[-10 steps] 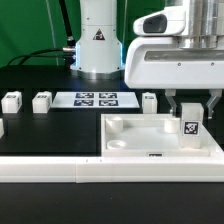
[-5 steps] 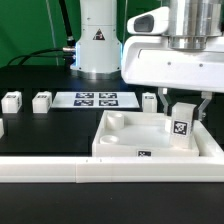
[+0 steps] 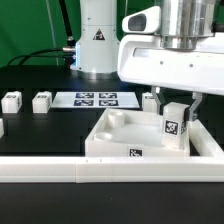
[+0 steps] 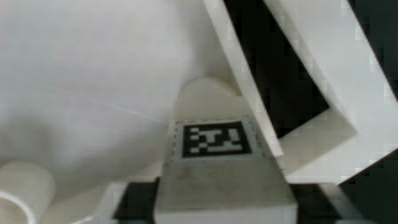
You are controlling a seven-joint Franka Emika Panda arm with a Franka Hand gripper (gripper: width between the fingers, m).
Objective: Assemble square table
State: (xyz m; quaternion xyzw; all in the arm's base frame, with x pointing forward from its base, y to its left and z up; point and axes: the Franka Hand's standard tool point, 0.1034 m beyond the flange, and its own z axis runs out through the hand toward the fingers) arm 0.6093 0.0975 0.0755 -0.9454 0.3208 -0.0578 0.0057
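**Exterior view:** A Franka arm's gripper [image 3: 180,108] reaches down from the upper right of the frame. Its two dark fingers [image 3: 164,103] are closed against either side of a tagged leg standing in a corner of the square table top [image 3: 110,150], holding the leg. The white tray-like top fills the lower right of the frame, turned at an angle to the long white border rail [image 3: 50,170] that runs along the bottom edge. One black-and-white tag faces the camera on the gripped leg and a second sits on the top's front wall. Three white tagged legs [image 3: 42,100] stand loose in a row across the middle of the black work surface [image 3: 50,135], well apart from the top. Another white piece shows only partly at the left edge. Between the legs lies the marker board [image 3: 95,99], in front of the robot base [image 3: 98,45] at upper centre.

**Wrist view:** The camera looks down onto the top's pale inner floor [image 4: 89,80]. A tag [image 4: 217,138] sits on the narrow grey-white upright at the centre, with the raised rim [image 4: 240,55] beside it and the dark work surface beyond. The fingers themselves cannot be made out here.
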